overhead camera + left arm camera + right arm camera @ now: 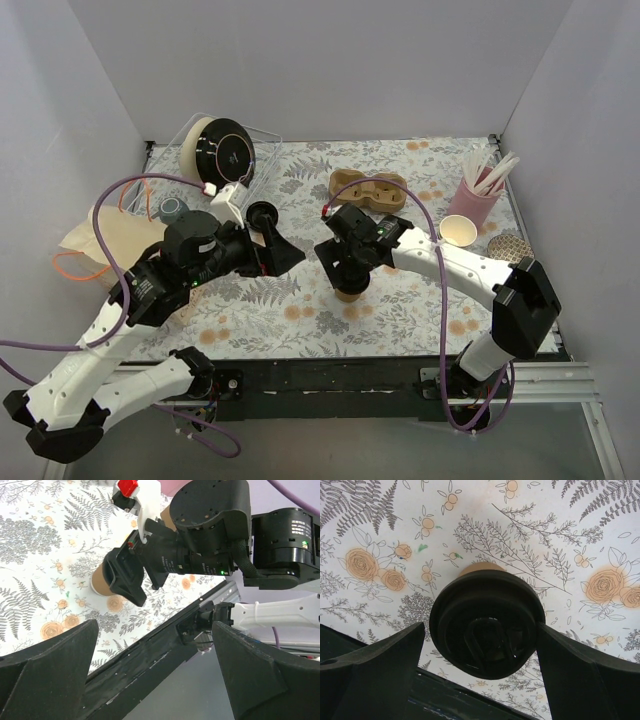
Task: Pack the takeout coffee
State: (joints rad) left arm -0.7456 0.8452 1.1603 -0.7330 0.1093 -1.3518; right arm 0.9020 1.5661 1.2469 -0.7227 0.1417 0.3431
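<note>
Right gripper [480, 675] jaws spread wide, straddling the lidded takeout coffee [487, 622] without contact; left gripper [150, 680] open, holding nothing.

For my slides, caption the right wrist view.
Right gripper open, its fingers flanking the black-lidded takeout coffee standing on the floral tablecloth.

No readable text, brand, number or sign in any view. Right arm's housing [292, 535], seen from the left wrist: small pale print, too fine to read. Black plate in the dish rack, upper left: dark face with faint marks, illegible. Takeout coffee lid [487, 625]: moulded relief only, no letters made out. Floral table cover [400, 300]: pattern only.
</note>
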